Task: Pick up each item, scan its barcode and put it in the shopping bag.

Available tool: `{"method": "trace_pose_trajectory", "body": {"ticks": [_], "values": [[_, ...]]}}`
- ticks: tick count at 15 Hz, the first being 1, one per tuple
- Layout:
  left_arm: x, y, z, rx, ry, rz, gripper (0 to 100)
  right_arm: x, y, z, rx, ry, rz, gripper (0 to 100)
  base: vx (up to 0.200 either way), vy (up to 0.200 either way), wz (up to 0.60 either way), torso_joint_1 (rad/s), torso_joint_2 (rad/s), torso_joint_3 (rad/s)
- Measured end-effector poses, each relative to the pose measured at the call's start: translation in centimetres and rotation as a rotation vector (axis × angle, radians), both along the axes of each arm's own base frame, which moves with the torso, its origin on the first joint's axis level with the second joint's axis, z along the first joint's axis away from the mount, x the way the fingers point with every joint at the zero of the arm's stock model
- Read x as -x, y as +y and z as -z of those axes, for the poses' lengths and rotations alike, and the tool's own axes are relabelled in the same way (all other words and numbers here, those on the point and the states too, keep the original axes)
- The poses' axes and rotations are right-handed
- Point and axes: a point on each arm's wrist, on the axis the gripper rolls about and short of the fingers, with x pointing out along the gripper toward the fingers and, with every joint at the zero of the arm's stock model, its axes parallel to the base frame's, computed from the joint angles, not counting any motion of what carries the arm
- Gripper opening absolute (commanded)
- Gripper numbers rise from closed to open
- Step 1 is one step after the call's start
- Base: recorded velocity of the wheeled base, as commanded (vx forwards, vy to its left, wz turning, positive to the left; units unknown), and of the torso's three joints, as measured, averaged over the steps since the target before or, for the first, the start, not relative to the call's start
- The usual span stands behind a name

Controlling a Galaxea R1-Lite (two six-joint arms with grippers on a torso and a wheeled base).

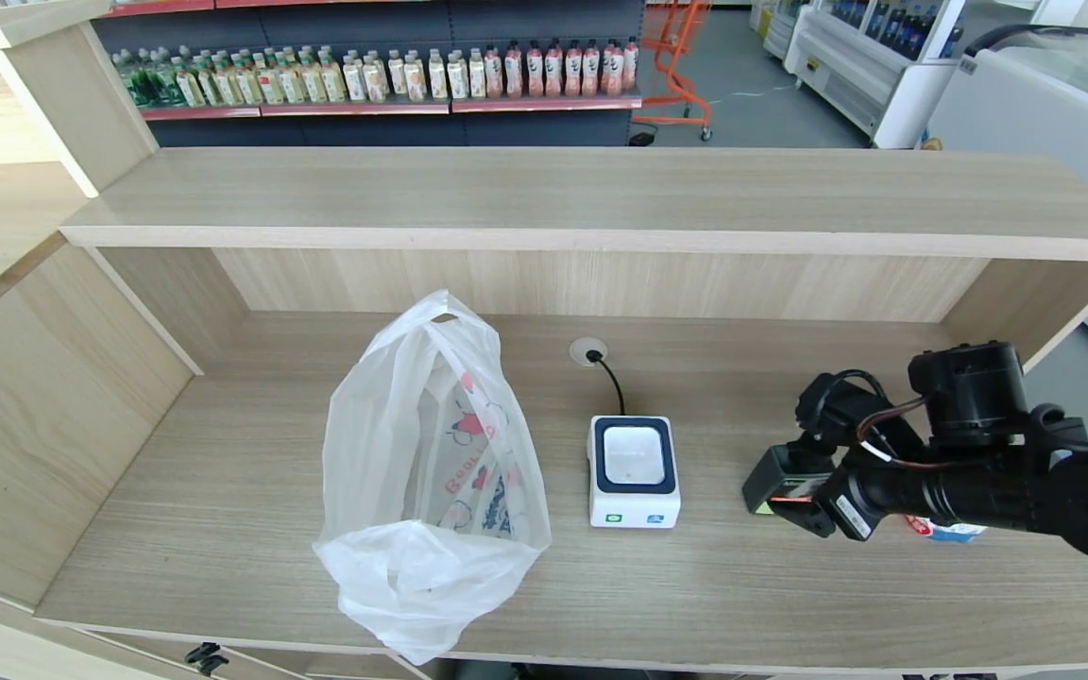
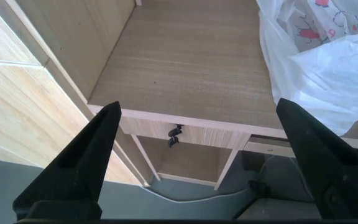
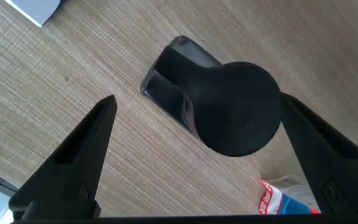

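Observation:
The white plastic shopping bag (image 1: 431, 491) stands open on the counter's left half, with printed packets inside. To its right sits the white and blue barcode scanner (image 1: 634, 469). A black item (image 3: 229, 112) with a rounded end rests on the counter right of the scanner. My right gripper (image 3: 197, 102) is open just above it, one finger on each side, not touching it. From the head view the right gripper (image 1: 790, 496) covers most of that item. My left gripper (image 2: 199, 107) is open and holds nothing, in front of the counter's near left edge, beside the shopping bag (image 2: 322, 50).
A red, white and blue packet (image 1: 950, 531) lies under my right arm, also visible as packet (image 3: 284, 199). The scanner's cable (image 1: 612, 382) runs to a hole at the back. Wooden walls and a shelf enclose the counter. A key (image 2: 176, 134) hangs below the front edge.

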Motion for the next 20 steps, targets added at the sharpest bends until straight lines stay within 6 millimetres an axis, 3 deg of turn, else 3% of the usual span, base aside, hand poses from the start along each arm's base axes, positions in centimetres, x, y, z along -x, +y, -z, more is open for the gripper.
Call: {"method": "trace_pose_trajectory", "body": {"ticks": [3, 4, 13, 18, 20], "values": [[0.0, 0.0, 0.0, 0.000, 0.000, 0.001, 100, -0.5, 0.4, 0.8, -0.005, 0.013, -0.030, 100, 0.000, 0.000, 0.00, 0.000, 0.00, 0.000], [0.0, 0.0, 0.0, 0.000, 0.000, 0.000, 100, -0.6, 0.5, 0.9, -0.012, 0.016, -0.045, 0, 0.000, 0.000, 0.00, 0.000, 0.00, 0.000], [0.0, 0.0, 0.0, 0.000, 0.000, 0.000, 100, 0.4, 0.4, 1.2, -0.011, 0.035, -0.069, 0, 0.000, 0.000, 0.00, 0.000, 0.00, 0.000], [0.0, 0.0, 0.0, 0.000, 0.000, 0.000, 100, 2.9, -0.3, -4.1, -0.089, -0.224, -0.048, 0, 0.000, 0.000, 0.00, 0.000, 0.00, 0.000], [0.0, 0.0, 0.0, 0.000, 0.000, 0.000, 100, 5.4, -0.8, -6.5, 0.023, -0.428, -0.142, 0, 0.000, 0.000, 0.00, 0.000, 0.00, 0.000]]}}
